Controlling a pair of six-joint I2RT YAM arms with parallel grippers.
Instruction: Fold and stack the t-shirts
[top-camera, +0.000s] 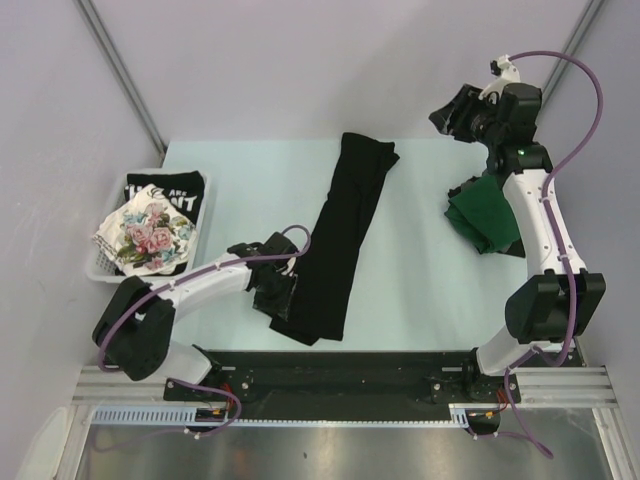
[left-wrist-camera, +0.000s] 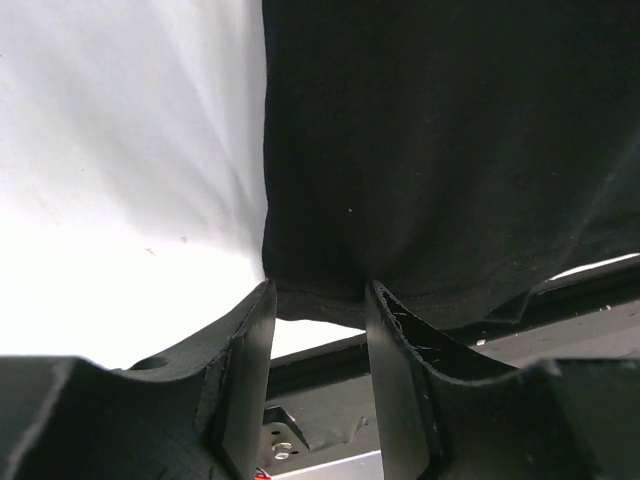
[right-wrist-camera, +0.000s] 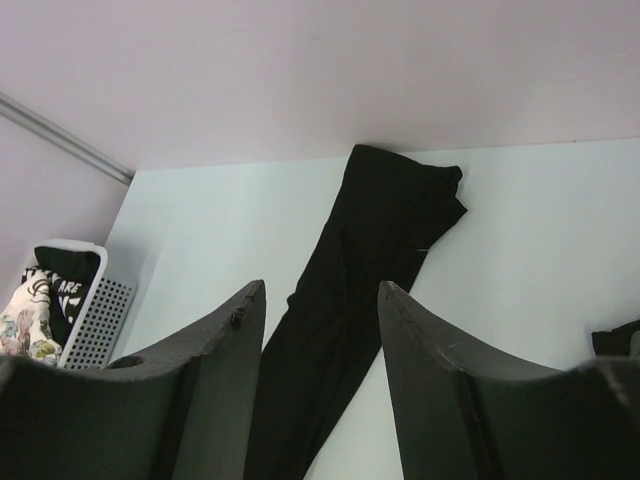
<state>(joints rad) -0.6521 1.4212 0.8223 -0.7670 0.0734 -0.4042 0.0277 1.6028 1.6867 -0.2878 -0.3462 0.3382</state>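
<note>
A white slatted basket (top-camera: 98, 268) sits at the 9 o'clock edge of the pale surface (top-camera: 250, 180). Two t-shirts lie in it. The black one with white lettering (top-camera: 165, 192) is on the 12 o'clock side. The white floral-print one (top-camera: 148, 237) lies crumpled on the 6 o'clock side, overlapping it and spilling over the rim.

The left tool (top-camera: 278, 302) is low at about 7 o'clock on the surface, at the near end of the large plain black shirt (top-camera: 345, 230). This shirt is folded into a long narrow strip across the middle of the surface. It runs from about 12 o'clock at the far edge to about 6 o'clock near the front rail, leaning slightly toward 1 o'clock at its far end. In the left wrist view the fingers (left-wrist-camera: 250, 340) stand spread, with the shirt's hem lying across the gap at their tips. The cloth is not pinched.

The dark green shirt (top-camera: 483, 218) lies bunched at 3 o'clock, partly behind the white right arm (top-camera: 540, 220). It is well apart from the black strip.

The right tool (top-camera: 452, 115) is raised toward 2 o'clock, over the far right corner. Its fingers (right-wrist-camera: 225, 340) are spread with nothing between them, and beyond them its wrist view shows the black strip and the basket.
</note>
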